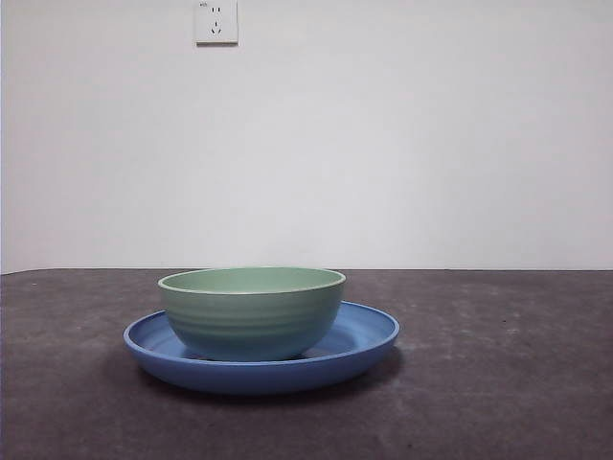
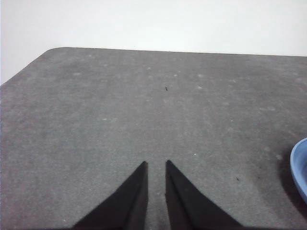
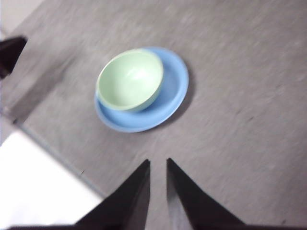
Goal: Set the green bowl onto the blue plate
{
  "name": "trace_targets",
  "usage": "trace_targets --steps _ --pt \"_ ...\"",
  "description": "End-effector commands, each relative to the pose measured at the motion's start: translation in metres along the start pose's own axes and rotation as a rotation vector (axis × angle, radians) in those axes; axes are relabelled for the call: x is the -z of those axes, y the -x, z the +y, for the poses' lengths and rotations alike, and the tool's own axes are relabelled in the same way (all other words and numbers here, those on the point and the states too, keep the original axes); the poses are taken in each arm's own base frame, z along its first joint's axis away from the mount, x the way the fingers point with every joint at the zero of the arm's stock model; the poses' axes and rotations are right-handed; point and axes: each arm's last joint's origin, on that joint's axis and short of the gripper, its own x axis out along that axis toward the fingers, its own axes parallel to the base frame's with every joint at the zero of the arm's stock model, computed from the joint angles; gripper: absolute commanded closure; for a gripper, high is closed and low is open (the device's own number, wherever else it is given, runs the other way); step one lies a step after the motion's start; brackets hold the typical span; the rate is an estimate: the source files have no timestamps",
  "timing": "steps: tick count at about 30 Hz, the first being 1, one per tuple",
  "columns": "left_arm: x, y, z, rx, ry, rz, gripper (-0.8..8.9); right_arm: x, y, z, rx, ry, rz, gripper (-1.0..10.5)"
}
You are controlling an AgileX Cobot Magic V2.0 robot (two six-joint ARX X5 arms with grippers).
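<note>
Mint-green and blue ware stands stacked at the middle of the front view. The green bowl (image 1: 251,311) sits upright inside the blue plate (image 1: 369,345), its base resting on the plate's floor, set slightly left of the plate's centre so that more blue shows on the right. The bowl's lighter rim is level and its outer wall shows faint horizontal ridges. The plate lies flat on the dark grey surface (image 1: 498,383). A white wall fills the far background, with a white wall socket (image 1: 215,21) high up, left of centre. No arm appears in this view.

Left wrist view: the left gripper (image 2: 156,165) hangs above bare surface, its two black fingers (image 2: 136,194) almost together, only a narrow slit between them, with nothing between them. A sliver of the blue plate's rim (image 2: 301,167) shows at the picture's edge, well apart from the fingers. The surface's rounded far corner is visible against the white wall.

Right wrist view: the picture is somewhat blurred. The right gripper (image 3: 158,163) is raised above the surface, its fingers (image 3: 136,191) likewise nearly closed and holding nothing. Bowl (image 3: 129,80) and plate (image 3: 170,93) are seen from above, the bowl inside the plate and off-centre toward one side of it, clear of the fingers. A dark object (image 3: 9,52) intrudes at one edge; it cannot be identified.
</note>
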Motion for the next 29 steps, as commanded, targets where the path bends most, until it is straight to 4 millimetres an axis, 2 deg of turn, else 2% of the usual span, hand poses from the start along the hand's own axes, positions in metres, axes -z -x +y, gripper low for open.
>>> trace_targets --steps 1,4,7,11,16,20,24,29 --pt "0.007 -0.002 0.001 -0.005 0.003 0.023 7.54 0.009 0.0 -0.005 0.051 0.095 -0.113 9.0" --pt "0.007 -0.002 0.001 -0.004 0.003 0.023 7.54 0.023 -0.012 -0.017 0.131 0.187 -0.293 9.0" --pt "0.007 -0.002 0.001 -0.005 0.003 0.024 7.54 0.047 -0.034 -0.033 0.243 0.28 -0.476 9.0" --pt "0.007 -0.002 0.001 -0.004 0.003 0.024 7.54 0.082 -0.062 -0.053 0.333 0.314 -0.604 9.0" --pt "0.007 -0.002 0.001 -0.004 0.003 0.026 7.54 0.115 -0.091 -0.077 0.494 0.243 -0.576 9.0" --pt "0.007 -0.002 0.001 -0.005 0.003 0.026 7.55 0.136 -0.11 -0.089 0.537 0.201 -0.516 9.0" --pt "0.007 -0.002 0.001 -0.004 0.003 0.026 7.54 0.148 -0.121 -0.095 0.535 0.189 -0.489 9.0" --pt "0.007 -0.002 0.001 -0.005 0.003 0.027 7.54 0.145 -0.119 -0.096 0.612 0.171 -0.532 9.0"
